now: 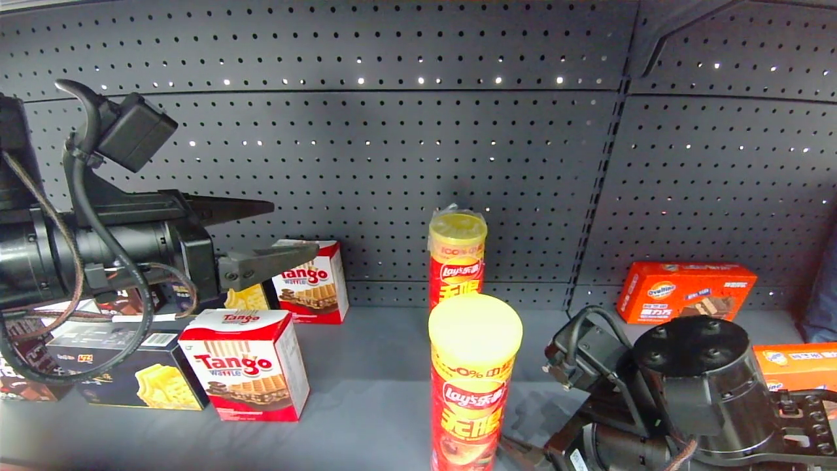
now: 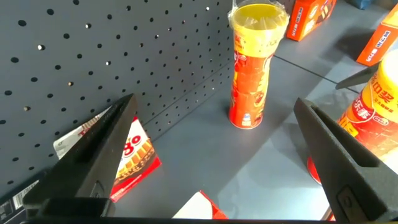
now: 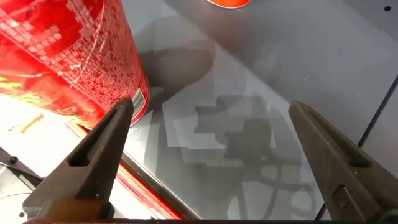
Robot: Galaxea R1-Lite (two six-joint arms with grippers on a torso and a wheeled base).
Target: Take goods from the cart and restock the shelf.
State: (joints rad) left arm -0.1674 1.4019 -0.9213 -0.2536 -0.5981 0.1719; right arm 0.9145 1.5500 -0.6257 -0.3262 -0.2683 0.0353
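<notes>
1. Far left of the grey shelf: dark boxes, largely hidden behind the left arm and its cable. Lettering there too small to tell.
2. Next: 1 black box with a yellow snack picture and a barcode sticker on top, lying near the shelf front.
3. Above it: left gripper, jaws spread wide, nothing held. Hovers over the boxes, pointing toward the cans. Covers part of a second yellow-pictured box.
4. 2 red-and-white wafer boxes, each with a bold red logo and a picture of chocolate wafers. Front wafer box upright, just beside the black box. Rear wafer box against the perforated back panel, partly behind the lower left finger.
5. Centre: 2 tall red crisp cans with yellow lids, a round logo and large yellow characters down the side. Rear can upright close to the back panel, clear film bunched at its lid. Front can upright near the shelf front, in line with the rear can and apart from it.
6. Right gripper: low at the shelf front, jaws wide apart, empty, with the front can just beside 1 finger.
7. Right: 2 orange boxes with an oval logo and a biscuit picture. Rear orange box by the back panel. Front orange box partly hidden behind the right arm.
</notes>
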